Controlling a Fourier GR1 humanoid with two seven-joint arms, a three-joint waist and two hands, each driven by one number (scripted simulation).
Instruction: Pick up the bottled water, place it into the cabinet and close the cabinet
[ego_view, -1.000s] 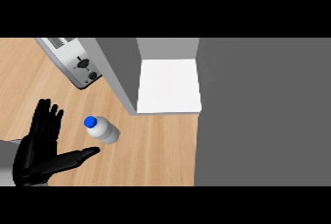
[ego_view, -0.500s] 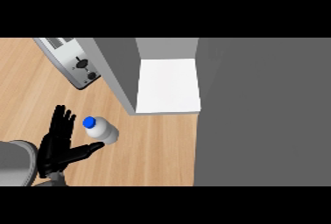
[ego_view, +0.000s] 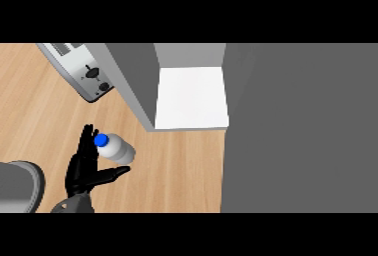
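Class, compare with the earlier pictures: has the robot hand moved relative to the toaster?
Yes. The robot hand has moved rightward and slightly down, closer to the toaster, closing against the bottled water.

A light wooden counter (ego_view: 173, 165) bears a grey toaster (ego_view: 83, 75) beside a dark grey cabinet (ego_view: 303, 130).

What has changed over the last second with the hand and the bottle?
The hand slid right across the counter up against the bottle, fingers behind it, thumb below; no closed grasp yet. Bottle, toaster and open cabinet stayed put.
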